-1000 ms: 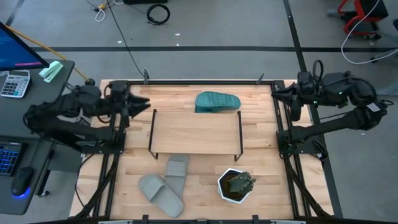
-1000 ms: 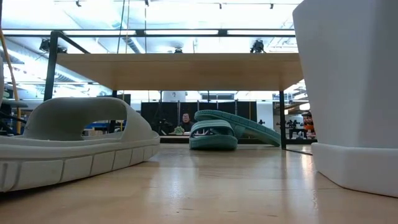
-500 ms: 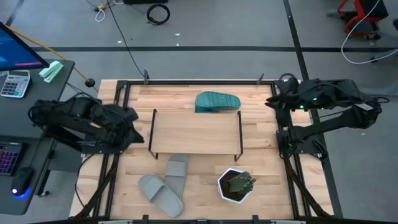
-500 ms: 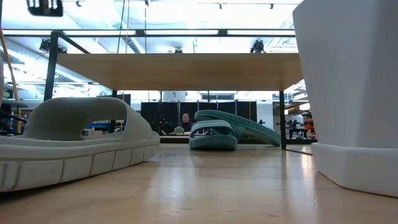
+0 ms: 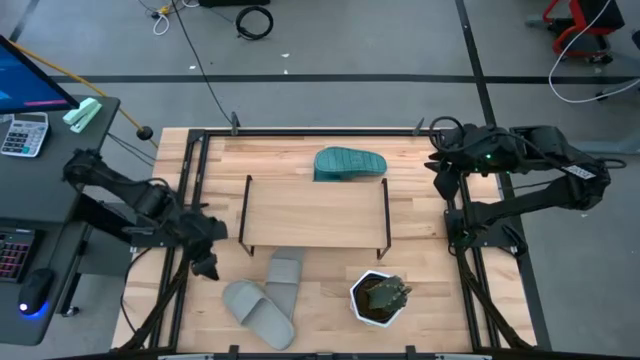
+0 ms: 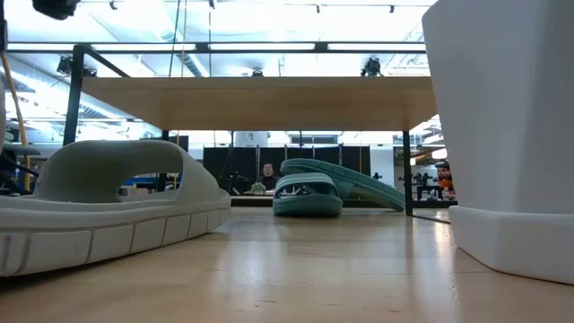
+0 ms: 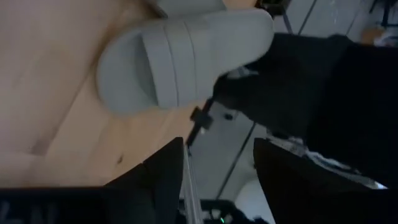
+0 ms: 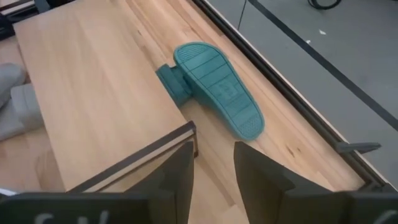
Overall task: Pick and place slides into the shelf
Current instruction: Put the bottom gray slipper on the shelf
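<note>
Two light grey slides [image 5: 265, 298] lie side by side, touching, on the table in front of the shelf [image 5: 315, 212]; one shows in the upper middle of the left wrist view [image 7: 180, 56]. Behind the shelf a teal slide [image 8: 217, 87] lies sole up, one end propped on a second teal slide [image 8: 169, 81]. The shelf's light-wood board stands on thin black legs. My left gripper [image 5: 207, 267] hangs open just left of the grey slides, touching nothing. My right gripper [image 5: 440, 168] is open too, raised at the far right, pointing toward the teal slides.
A white hexagonal plant pot [image 5: 378, 298] stands near the front edge, right of the grey slides, and looms large in the low view [image 6: 502, 135]. Black frame rails [image 5: 180, 250] run along both table sides. A desk with a calculator sits left of the table.
My left gripper has swung from the table's far left corner toward the near edge and down, turning as it went, and now sits beside the grey slides. My right gripper has shifted slightly toward the table's left and tipped downward. The slides have not moved.
</note>
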`<state>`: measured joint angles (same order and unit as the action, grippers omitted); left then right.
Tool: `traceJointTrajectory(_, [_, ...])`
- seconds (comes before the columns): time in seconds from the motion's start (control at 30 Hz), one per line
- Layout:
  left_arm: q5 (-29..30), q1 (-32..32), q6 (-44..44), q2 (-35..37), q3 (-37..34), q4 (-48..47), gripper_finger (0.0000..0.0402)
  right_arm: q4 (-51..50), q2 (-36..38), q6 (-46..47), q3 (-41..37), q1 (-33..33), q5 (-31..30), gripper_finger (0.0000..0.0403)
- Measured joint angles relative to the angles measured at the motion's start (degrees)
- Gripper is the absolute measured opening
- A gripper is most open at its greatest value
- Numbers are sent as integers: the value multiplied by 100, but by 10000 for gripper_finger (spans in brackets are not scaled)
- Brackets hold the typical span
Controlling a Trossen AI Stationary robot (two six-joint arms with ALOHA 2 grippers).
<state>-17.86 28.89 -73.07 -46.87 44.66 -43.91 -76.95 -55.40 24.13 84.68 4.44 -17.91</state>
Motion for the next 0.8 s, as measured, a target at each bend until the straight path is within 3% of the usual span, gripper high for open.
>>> traceJointTrajectory(0.13, [714,391,-465,0,-446,943,207,-62,0,38,0,1,39,121])
traceJointTrajectory(0.33, [1129,880,-1082,-13,-1143,2199,189,-314,2,40,0,1,42,122])
traceJointTrajectory(0.6, [1605,1546,-1898,-60,-1614,2601,180,-325,0,136,0,1,42,121])
traceJointTrajectory(0.8, [1856,1933,-2381,-152,-1900,2658,200,-326,0,315,0,1,44,122])
